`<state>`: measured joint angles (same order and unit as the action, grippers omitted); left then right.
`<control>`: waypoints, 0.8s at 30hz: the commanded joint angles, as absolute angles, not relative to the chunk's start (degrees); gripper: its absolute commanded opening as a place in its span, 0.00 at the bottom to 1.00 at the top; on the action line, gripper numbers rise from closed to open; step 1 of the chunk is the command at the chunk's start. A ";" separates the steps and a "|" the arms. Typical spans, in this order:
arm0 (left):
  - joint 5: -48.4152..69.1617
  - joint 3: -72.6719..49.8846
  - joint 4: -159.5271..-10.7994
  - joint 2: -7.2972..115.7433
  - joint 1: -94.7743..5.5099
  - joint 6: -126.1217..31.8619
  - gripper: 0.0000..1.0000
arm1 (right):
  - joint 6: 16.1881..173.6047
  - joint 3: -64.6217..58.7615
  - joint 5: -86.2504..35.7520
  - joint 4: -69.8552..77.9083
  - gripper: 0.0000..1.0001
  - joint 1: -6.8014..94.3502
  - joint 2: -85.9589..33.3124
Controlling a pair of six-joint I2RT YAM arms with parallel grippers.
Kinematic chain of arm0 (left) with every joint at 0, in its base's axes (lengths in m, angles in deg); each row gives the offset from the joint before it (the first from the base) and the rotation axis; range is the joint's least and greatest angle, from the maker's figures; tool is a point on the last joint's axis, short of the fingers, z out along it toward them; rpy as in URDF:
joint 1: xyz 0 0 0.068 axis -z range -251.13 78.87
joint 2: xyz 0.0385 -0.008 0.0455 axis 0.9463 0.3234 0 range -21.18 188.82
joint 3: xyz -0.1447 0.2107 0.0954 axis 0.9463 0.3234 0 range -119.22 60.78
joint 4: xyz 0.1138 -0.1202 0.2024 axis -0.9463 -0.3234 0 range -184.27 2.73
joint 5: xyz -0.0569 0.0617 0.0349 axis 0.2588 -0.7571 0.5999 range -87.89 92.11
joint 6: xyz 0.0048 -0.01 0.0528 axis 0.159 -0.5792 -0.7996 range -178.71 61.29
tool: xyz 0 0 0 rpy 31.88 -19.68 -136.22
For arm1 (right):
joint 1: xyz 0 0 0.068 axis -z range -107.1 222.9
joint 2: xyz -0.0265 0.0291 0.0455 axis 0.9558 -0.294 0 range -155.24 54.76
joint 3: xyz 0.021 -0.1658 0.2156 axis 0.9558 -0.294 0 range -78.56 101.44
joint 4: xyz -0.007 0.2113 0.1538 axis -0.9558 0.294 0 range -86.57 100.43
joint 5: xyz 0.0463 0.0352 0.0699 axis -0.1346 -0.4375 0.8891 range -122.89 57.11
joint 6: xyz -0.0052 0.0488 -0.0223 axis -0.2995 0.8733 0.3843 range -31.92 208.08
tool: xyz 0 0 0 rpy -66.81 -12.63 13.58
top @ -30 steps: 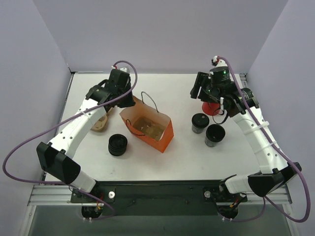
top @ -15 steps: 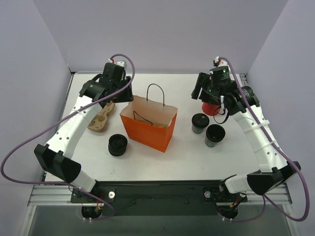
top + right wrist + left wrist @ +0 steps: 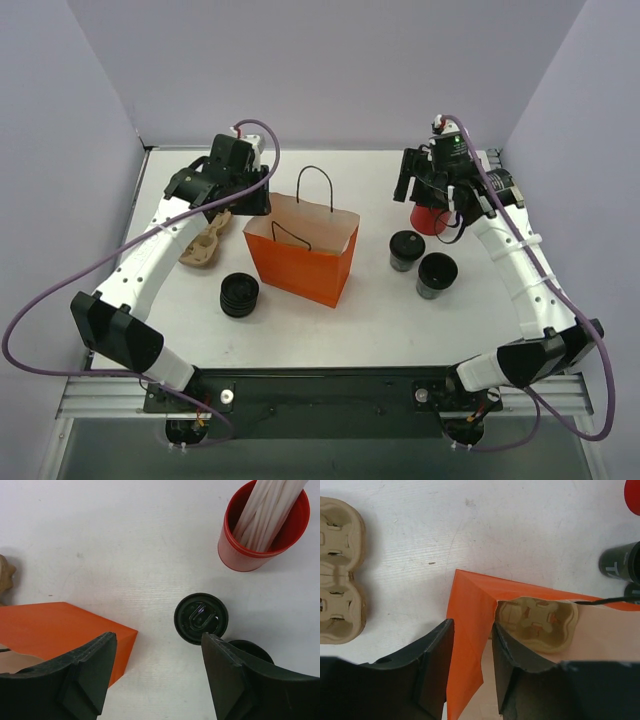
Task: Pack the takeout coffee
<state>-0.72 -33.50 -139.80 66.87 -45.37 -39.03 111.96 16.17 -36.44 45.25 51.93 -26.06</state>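
Takeout coffee (image 3: 405,250) is sitting upright on the table (image 3: 330,330), lid on, right of the orange bag (image 3: 298,262) and not in it. Second dark cup (image 3: 437,275) is standing just beside it, nearer and further right. Red cup of white straws (image 3: 430,218) is standing just on its far side. Right gripper (image 3: 159,637) is hovering above the table on the coffee's far side, fingers wide apart, holding nothing. Left gripper (image 3: 471,626) is hanging over the bag's far-left corner, fingers apart, bag's wall edge running between them, not pinched. Bag is standing upright, mouth open, with a cardboard cup carrier (image 3: 537,625) lying inside. Another carrier (image 3: 205,243) is lying on the table left of the bag. Ribbed black stack (image 3: 240,294) is sitting near-left of the bag.
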 commanded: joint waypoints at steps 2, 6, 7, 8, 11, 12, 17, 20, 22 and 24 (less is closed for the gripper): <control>1.50 -34.41 -137.54 63.98 -45.64 -39.90 0.35 | 103.57 13.38 -35.88 47.02 0.73 54.88 -31.36; 2.11 -36.08 -137.89 63.89 -45.64 -38.59 0.03 | 100.75 11.53 -36.23 47.02 0.79 56.90 -34.71; 2.11 -36.25 -137.89 63.98 -45.64 -38.15 0.00 | 100.13 11.26 -35.53 46.94 0.80 57.34 -35.24; 2.11 -36.34 -137.89 64.16 -45.56 -36.75 0.00 | 99.43 10.39 -35.44 46.94 0.81 57.69 -36.11; 4.57 -35.64 -137.28 64.16 -45.64 -34.37 0.00 | 96.09 9.16 -33.86 46.50 0.82 58.92 -37.70; 4.75 -35.47 -137.02 64.07 -45.64 -33.93 0.00 | 95.38 8.63 -33.33 46.41 0.83 59.36 -38.14; 4.84 -35.55 -137.19 64.51 -45.73 -32.78 0.00 | 93.97 7.48 -29.20 45.45 0.82 60.33 -40.86; 5.54 -35.47 -137.01 64.86 -45.64 -32.17 0.00 | 94.23 6.25 -28.85 45.00 0.81 60.16 -42.01; 5.89 -35.20 -136.84 64.86 -45.64 -31.90 0.00 | 94.58 5.03 -29.46 44.57 0.80 60.16 -42.27; 5.63 -35.38 -137.10 65.12 -45.73 -31.82 0.00 | 94.85 4.41 -29.64 44.13 0.80 60.16 -42.27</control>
<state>4.46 -33.64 -139.73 65.82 -45.37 -33.28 95.35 6.16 -29.82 43.46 60.13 -42.01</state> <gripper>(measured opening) 0.023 0.804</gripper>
